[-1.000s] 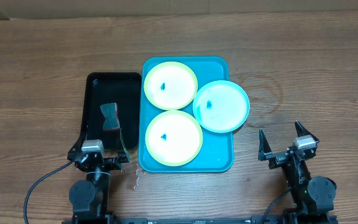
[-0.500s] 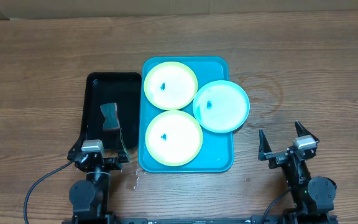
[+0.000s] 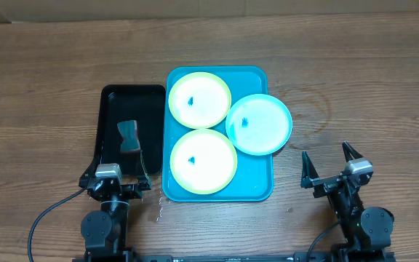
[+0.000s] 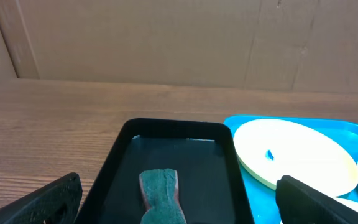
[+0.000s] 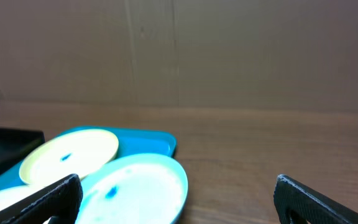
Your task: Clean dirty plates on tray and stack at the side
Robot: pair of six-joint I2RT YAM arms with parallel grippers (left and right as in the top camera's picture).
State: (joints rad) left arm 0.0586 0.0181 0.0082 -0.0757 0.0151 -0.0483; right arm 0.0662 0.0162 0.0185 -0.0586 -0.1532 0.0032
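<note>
Three plates point(image 3: 203, 161) flat and face up on the tray point(image 3: 257, 188): one yellow-green at its far end, another at its near end, the light blue plate point(image 3: 259, 124) hanging over its right rim. Blue smear at each centre, so nothing cleaned, nothing stacked (all work left, by judgement). Tray's long axis running away from the arms. Sponge point(image 3: 129, 138) in the black tray point(image 3: 115, 102), just left of the tray. Left claw point(image 3: 118, 178) and right claw point(image 3: 325, 164) off the tray's near corners, spread wide, holding nothing.

place: robot lab bench | wood table point(image 3: 49, 87) | cardboard backdrop point(image 4: 166, 37)
</note>
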